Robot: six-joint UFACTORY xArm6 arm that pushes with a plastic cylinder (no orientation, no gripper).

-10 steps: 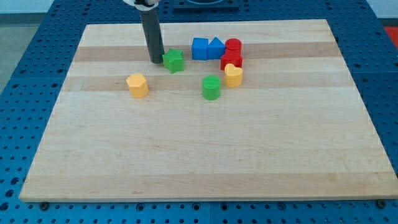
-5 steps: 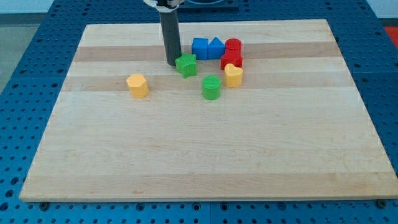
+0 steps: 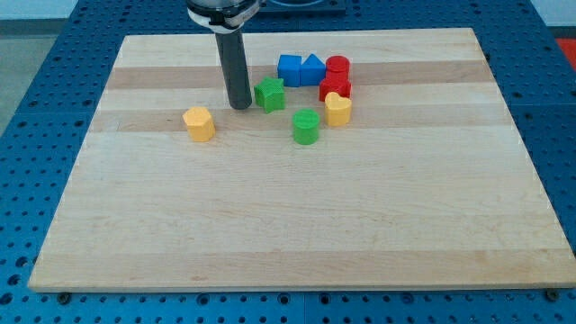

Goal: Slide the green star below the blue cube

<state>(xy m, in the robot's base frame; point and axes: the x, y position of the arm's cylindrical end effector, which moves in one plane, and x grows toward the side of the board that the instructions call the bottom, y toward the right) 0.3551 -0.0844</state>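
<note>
The green star (image 3: pixel 269 94) lies on the wooden board (image 3: pixel 288 207), just below and a little to the left of the blue cube (image 3: pixel 289 69). My tip (image 3: pixel 240 106) stands just left of the star, a small gap apart from it. A second blue block (image 3: pixel 312 70) with a pointed top sits against the cube's right side.
A red cylinder (image 3: pixel 337 67) and a red block (image 3: pixel 335 86) stand right of the blue blocks. A yellow heart-like block (image 3: pixel 337 109) sits below them. A green cylinder (image 3: pixel 306 127) lies below and right of the star. A yellow block (image 3: pixel 199 123) lies at the left.
The star was pushed right to under the blue cube. My tip has since drawn back left and down, off the star.
</note>
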